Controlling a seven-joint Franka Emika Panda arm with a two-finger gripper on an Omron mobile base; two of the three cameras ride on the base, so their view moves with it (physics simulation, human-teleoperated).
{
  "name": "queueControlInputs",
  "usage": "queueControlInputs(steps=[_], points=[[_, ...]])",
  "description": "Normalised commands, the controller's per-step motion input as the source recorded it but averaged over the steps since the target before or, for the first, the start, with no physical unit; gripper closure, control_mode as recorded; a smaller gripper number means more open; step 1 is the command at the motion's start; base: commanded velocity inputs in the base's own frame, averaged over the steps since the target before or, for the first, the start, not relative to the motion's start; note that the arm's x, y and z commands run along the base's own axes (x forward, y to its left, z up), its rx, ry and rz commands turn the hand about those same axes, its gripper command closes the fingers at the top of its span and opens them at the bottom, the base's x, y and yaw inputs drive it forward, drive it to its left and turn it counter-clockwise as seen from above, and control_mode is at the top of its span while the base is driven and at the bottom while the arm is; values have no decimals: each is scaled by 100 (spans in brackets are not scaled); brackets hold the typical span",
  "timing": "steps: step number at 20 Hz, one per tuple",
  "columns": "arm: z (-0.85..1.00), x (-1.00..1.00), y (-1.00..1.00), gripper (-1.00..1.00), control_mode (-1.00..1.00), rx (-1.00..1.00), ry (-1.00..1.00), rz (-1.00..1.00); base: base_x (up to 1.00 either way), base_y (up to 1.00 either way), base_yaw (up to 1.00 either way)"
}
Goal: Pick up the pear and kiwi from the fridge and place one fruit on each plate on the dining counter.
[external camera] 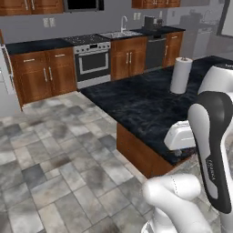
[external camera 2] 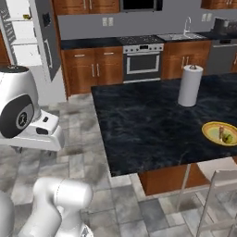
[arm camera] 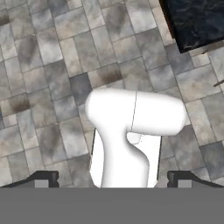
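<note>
Grey stone tiles covered the kitchen floor [external camera: 50, 159] around the dining bench [external camera 2: 148, 125], whose black marbled top carried a white paper-towel roll [external camera 2: 190, 85] standing upright and, near its right edge, one yellow plate [external camera 2: 210, 132] with a small green fruit [external camera 2: 227, 138] lying on it, too small to tell its long axis or which way it pointed. At the far left the fridge [external camera 2: 28, 41] stood with its door open, white shelves showing. The white arm was folded back over the base, hand aimed down at the floor, and the jaws [arm camera: 112, 180] were spread wide, holding nothing.
</note>
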Motion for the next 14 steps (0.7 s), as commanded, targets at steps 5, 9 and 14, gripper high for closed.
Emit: queueControlInputs(steps=[5,9,14], points=[[0,0,0,-100,100,0,0,0,25,100,23],[0,0,0,-100,100,0,0,0,86,100,19],[0,0,0,-100,100,0,0,0,100,99,3]])
